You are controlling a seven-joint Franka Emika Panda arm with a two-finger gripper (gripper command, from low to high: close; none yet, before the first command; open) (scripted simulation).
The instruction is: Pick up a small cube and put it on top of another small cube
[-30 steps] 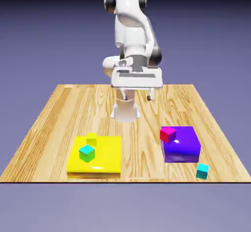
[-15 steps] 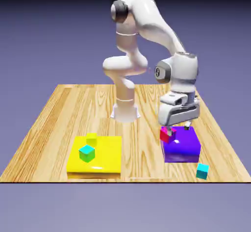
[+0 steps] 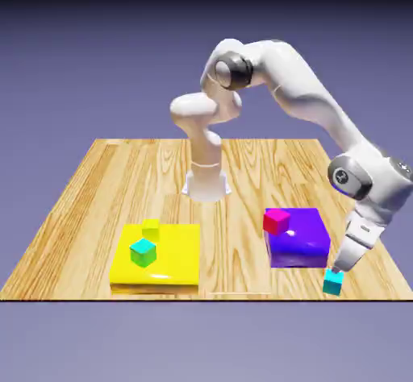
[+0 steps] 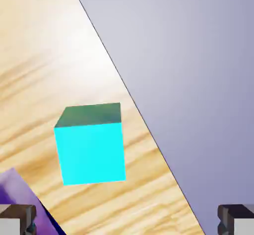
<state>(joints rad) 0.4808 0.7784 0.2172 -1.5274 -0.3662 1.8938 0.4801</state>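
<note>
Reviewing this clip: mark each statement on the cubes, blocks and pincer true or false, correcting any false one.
1. The pincer is open. True.
2. The teal cube is clamped between the finger tips. False: it lies on the wooden table, ungripped.
3. The magenta-topped cube sits on the yellow block. False: in the exterior view it shows at the purple block.
4. The teal cube is near the table's edge. True.
</note>
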